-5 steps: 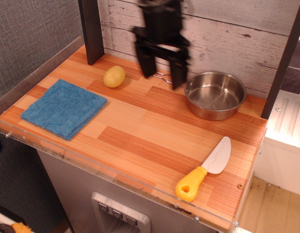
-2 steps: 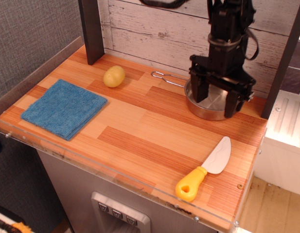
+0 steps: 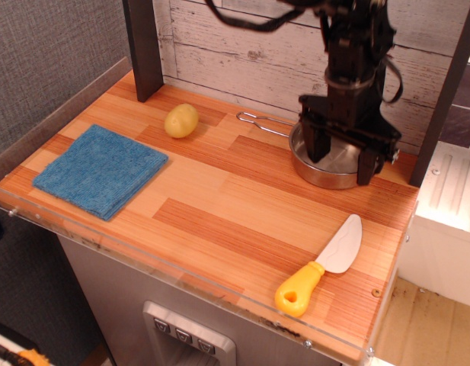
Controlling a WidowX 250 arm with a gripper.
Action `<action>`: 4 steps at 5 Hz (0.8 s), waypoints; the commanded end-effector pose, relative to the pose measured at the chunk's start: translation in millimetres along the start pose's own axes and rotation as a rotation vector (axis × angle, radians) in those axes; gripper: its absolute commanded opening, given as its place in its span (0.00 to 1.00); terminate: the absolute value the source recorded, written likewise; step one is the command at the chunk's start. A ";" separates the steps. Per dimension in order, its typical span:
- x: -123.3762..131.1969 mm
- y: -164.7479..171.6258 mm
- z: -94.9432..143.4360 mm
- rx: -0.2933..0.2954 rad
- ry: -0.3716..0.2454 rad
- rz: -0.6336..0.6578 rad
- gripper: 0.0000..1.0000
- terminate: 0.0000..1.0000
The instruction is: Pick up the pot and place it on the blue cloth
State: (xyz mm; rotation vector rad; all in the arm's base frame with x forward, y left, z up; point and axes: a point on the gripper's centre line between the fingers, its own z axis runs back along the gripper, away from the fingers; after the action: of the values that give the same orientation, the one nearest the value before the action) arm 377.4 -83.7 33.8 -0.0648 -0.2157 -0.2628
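Note:
The shiny steel pot [image 3: 331, 165] stands at the back right of the wooden counter, its wire-loop handle [image 3: 259, 120] pointing left. My black gripper [image 3: 340, 162] hangs right over the pot, open, with one finger inside the pot and the other just outside its front-right rim. It hides much of the pot. The square blue cloth [image 3: 100, 169] lies flat at the counter's left side, far from the gripper, with nothing on it.
A yellow potato [image 3: 181, 120] lies at the back left between cloth and pot handle. A toy knife with a yellow handle [image 3: 321, 265] lies at the front right. Dark posts [image 3: 143, 49] stand at the back; a clear rim [image 3: 158, 267] edges the counter.
The gripper moved from the back middle, beside the handle, rightward to over the pot and dropped a little around its front-right rim. The pot, cloth, potato and knife stayed put.

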 end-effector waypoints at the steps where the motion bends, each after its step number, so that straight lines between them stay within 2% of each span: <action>1: 6.9 -6.1 8.6 -0.003 -0.091 -0.023 1.00 0.00; 2: 7.3 -5.2 4.1 -0.003 -0.121 -0.042 1.00 0.00; 3: 6.9 -5.1 2.5 0.000 -0.155 -0.059 0.00 0.00; 4: 5.7 -2.6 3.5 -0.011 -0.153 -0.072 0.00 0.00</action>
State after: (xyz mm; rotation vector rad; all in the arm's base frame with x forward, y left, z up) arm 377.0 -90.0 18.5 -0.0931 -0.3144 -0.3370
